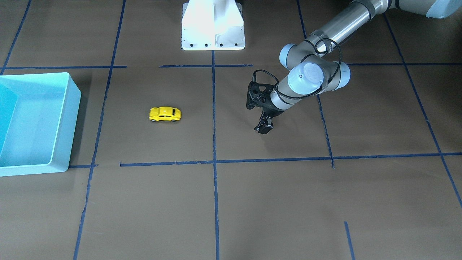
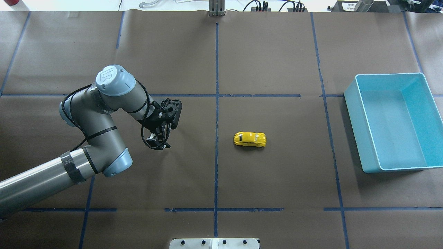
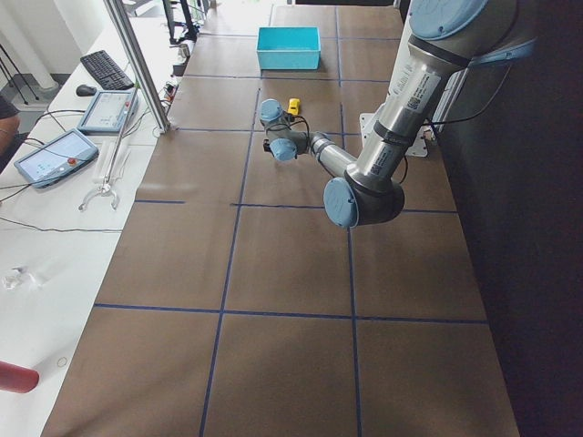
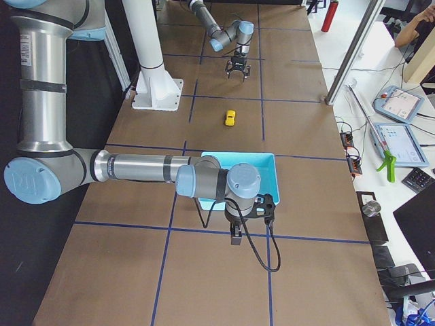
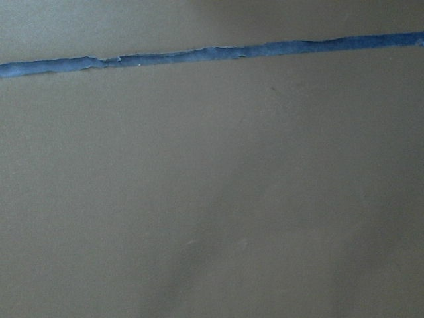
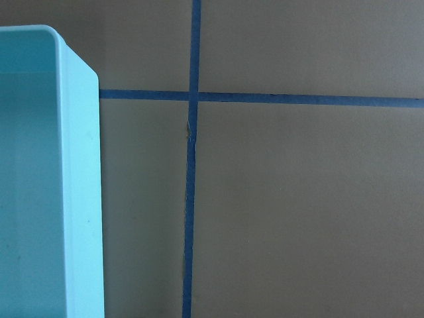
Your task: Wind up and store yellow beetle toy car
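**Car on the table, outside the bin, both arms apart from it**

Seen from the table's right end, the right gripper [image 4: 236,239] is nearest. It hangs fingers-down over the table [image 4: 204,285], just beside the near wall of the bin [image 4: 270,166]. Only this side view shows it, and its wrist camera catches no fingers, but its jaws stand wide open. That camera shows the bin's pale blue wall at its left and a crossing of blue tape [image 6: 192,97] on the brown table cover.

Farther along is the car [image 4: 230,118]. It stands on its wheels on the bare cover, well apart from the bin. From overhead, the car [image 2: 250,139] lies lengthwise along the table. It is a little to the bin's side of the centre tape line, between the bin and the left gripper, and nothing touches it.

Farthest is the left gripper [image 2: 159,144]. It points down, low over the table, across the centre line from the car and well apart from it. From the front, its jaws [image 1: 264,129] look parted with nothing between them. Its wrist camera shows only the brown cover and one strip of tape.

The robot's white base [image 1: 213,29] stands at the table's edge, on the centre line.
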